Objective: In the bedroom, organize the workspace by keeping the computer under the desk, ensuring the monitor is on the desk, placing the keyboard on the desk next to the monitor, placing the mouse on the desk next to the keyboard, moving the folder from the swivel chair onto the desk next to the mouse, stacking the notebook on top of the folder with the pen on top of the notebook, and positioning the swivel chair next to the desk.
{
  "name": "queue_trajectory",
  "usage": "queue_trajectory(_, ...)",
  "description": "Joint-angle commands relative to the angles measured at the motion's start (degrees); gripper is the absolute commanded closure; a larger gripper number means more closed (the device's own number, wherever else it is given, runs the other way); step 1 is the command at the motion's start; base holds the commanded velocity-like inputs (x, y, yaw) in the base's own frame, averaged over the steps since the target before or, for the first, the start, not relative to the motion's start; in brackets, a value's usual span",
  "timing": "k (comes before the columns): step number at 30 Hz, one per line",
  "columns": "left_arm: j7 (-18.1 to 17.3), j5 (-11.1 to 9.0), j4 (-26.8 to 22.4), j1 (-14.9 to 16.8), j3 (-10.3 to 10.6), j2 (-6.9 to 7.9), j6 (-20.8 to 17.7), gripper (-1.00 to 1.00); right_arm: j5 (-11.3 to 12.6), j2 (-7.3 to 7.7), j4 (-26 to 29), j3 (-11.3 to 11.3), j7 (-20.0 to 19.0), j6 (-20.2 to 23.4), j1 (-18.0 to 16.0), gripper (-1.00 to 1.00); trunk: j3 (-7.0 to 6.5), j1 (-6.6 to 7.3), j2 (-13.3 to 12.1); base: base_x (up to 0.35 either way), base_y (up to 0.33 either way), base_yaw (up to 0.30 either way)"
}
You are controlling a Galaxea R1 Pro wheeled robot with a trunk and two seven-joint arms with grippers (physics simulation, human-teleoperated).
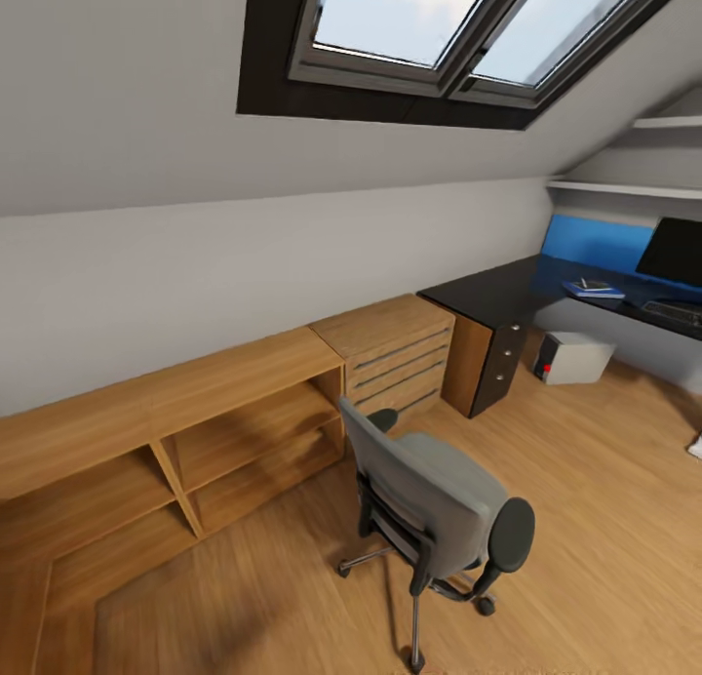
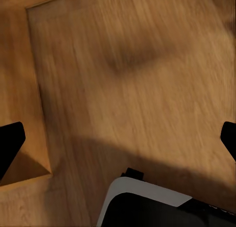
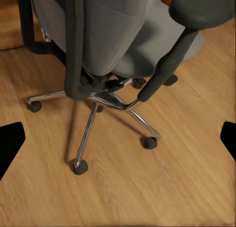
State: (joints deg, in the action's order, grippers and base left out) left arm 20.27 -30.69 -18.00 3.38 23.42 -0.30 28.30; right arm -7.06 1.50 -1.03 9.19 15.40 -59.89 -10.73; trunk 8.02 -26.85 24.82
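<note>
I see the swivel chair (image 1: 439, 504) on the floor, well apart from the bench (image 1: 507, 290); both pincers spread apart.

One swivel chair (image 1: 434, 504), one desk (image 1: 507, 290), one monitor (image 1: 675, 251), one computer (image 1: 573, 357).

No readable text, label, brand, number or sign appears on anything here.

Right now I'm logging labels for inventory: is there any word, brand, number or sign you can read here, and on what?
None can be read.
Computer: a small red mark on its front, too small to tell.
Notebook on the desk: cover blurred, no legible text.
Monitor: screen dark.
</note>
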Motion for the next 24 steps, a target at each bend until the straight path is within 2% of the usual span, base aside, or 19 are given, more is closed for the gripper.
queue_trajectory(1, 0.5, -0.3, 0.0, 0.0, 0.5, 0.03, 0.2, -1.0, -0.6, 0.0, -0.1, 0.1, 0.6, -0.1, -0.1, -1.0, 0.11, -0.03, 0.1, 0.0, 0.0, -0.298)
queue_trajectory(15, 0.5, -0.3, 0.0, 0.0, 0.5, 0.03, 0.2, -1.0, -0.6, 0.0, -0.1, 0.1, 0.6, -0.1, -0.1, -1.0, 0.11, -0.03, 0.1, 0.0, 0.003, -0.298)
queue_trajectory(24, 0.5, -0.2, 0.0, 0.0, 0.5, 0.03, 0.2, -1.0, -0.6, 0.0, -0.1, 0.1, 0.6, -0.1, -0.1, -1.0, 0.11, -0.03, 0.1, 0.006, 0.128, -0.298)
